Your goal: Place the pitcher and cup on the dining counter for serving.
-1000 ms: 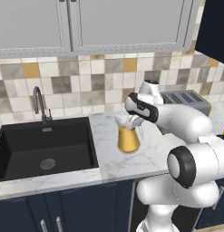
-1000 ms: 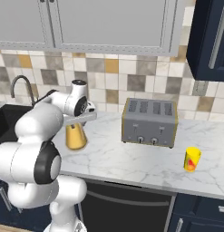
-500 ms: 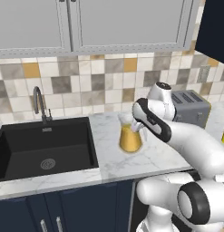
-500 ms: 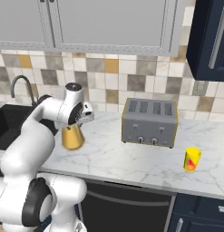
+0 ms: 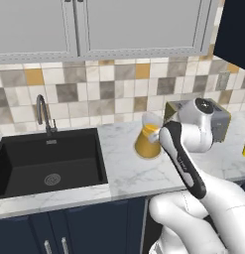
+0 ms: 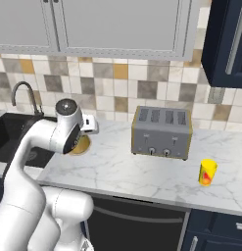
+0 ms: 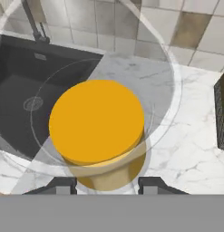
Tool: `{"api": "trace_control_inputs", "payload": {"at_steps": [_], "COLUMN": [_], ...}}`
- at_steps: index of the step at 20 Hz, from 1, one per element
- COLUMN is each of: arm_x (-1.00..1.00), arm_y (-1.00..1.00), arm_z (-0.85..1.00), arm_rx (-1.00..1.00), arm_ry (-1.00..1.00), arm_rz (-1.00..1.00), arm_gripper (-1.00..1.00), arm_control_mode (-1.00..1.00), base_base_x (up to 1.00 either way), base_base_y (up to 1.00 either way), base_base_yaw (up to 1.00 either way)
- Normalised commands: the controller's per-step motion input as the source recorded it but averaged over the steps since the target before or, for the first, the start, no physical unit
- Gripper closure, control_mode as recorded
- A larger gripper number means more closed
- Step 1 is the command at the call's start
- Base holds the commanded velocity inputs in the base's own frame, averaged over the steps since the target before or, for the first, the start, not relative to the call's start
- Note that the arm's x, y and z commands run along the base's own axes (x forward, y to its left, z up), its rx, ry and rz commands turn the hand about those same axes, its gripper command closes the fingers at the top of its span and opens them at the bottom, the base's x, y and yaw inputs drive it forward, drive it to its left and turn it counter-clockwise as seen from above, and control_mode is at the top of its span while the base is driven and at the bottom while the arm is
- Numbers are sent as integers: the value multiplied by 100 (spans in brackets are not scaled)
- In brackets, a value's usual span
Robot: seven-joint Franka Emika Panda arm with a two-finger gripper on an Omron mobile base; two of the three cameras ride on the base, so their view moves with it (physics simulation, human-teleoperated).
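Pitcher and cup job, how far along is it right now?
Nothing looks delivered yet. The pitcher is held just above the marble worktop between the sink and toaster. In hand: the gripper is holding the pitcher, fingers on either side. Left: carrying the pitcher, then the cup right of the toaster.

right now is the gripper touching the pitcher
Yes. In the hand view the gripper holds the pitcher, fingertips either side of its body.
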Motion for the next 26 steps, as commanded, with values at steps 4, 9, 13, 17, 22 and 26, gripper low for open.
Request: {"api": "trace_control_inputs", "payload": {"at_steps": [4, 9, 13, 17, 22, 26], "arm_x": [-22, 0, -4, 0, 0, 0], "arm_y": [-47, -12, 0, 0, 0, 0], "arm_z": [80, 23, 0, 0, 0, 0], "arm_rx": [23, 1, 0, 0, 0, 0], "arm_ry": [-5, -1, 0, 0, 0, 0], "arm_rz": [-13, -5, 0, 0, 0, 0], "arm_gripper": [100, 100, 100, 100, 100, 100], "arm_control_mode": [-100, -100, 100, 100, 100, 100], "base_base_x": [0, 0, -11, -85, -69, -18], "base_base_y": [0, 0, 0, 0, 12, 16], "base_base_yaw": [0, 0, 4, 52, 88, 100]}}
